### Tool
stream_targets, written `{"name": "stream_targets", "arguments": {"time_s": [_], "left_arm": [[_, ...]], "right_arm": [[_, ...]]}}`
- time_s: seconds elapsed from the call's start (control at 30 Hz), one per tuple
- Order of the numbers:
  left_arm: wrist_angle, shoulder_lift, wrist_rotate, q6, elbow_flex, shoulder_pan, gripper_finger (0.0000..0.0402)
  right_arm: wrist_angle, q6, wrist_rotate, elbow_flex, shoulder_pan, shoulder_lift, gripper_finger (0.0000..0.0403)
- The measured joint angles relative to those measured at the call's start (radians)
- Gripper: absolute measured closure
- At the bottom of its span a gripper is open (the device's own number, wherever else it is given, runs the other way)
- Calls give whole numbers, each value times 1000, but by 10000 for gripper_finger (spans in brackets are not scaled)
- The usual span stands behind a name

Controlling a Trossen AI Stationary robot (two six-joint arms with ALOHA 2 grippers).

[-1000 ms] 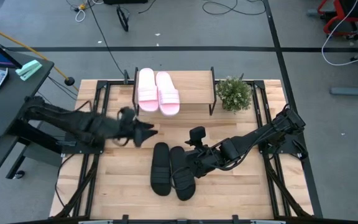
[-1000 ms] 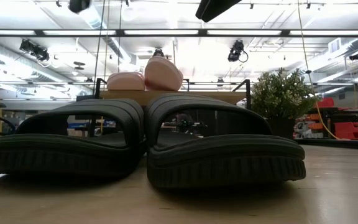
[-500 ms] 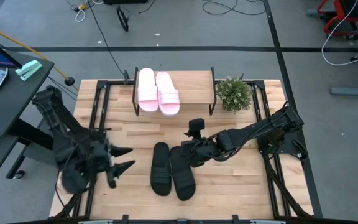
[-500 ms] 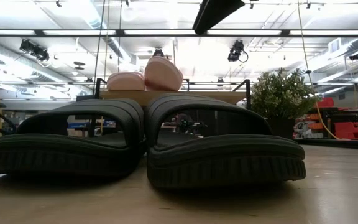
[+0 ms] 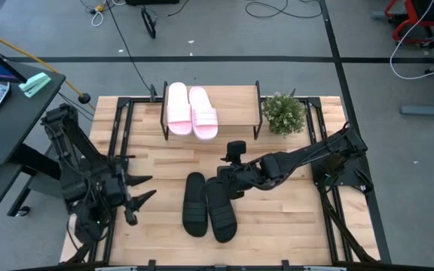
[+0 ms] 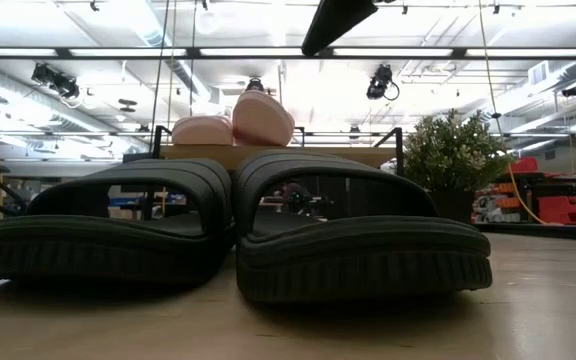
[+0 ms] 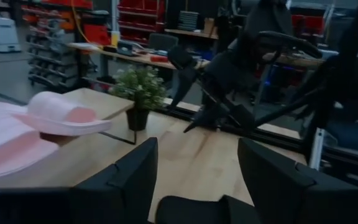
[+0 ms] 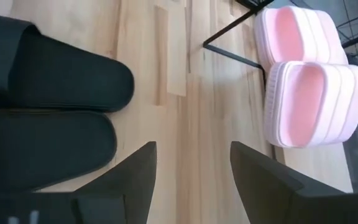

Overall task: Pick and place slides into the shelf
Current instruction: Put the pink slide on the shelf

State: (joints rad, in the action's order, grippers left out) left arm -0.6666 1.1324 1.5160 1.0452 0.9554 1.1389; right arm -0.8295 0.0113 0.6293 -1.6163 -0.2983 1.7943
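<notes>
The right pincer [image 5: 230, 183] hovers near the centre of the overhead frame, fingers spread wide and holding nothing, just above the back end of the black slides [image 5: 208, 205], which lie side by side on the wooden bench [image 5: 292, 218]. The left pincer [image 5: 140, 197], also spread wide and empty, sits at lower left, well apart from them. The pink slides [image 5: 191, 111] rest together on the shelf [image 5: 236, 109] at upper centre, beside a small potted plant [image 5: 283, 113].

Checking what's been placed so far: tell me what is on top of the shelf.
The pale pink pair lies side by side on the shelf top. The plank beneath them is only partly covered. The black pair remains on the table.
</notes>
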Motion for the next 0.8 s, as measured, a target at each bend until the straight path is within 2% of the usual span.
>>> {"name": "stream_targets", "arguments": {"time_s": [0.17, 0.53, 0.8], "left_arm": [[-140, 0, 29, 145, 0, 0, 193], [-179, 10, 55, 196, 0, -4, 240], [-183, 39, 55, 209, 0, -25, 270]], "right_arm": [[0, 0, 0, 0, 38, 0, 192], [4, 16, -13, 0, 103, 0, 192], [183, 138, -133, 0, 147, 0, 193]]}}
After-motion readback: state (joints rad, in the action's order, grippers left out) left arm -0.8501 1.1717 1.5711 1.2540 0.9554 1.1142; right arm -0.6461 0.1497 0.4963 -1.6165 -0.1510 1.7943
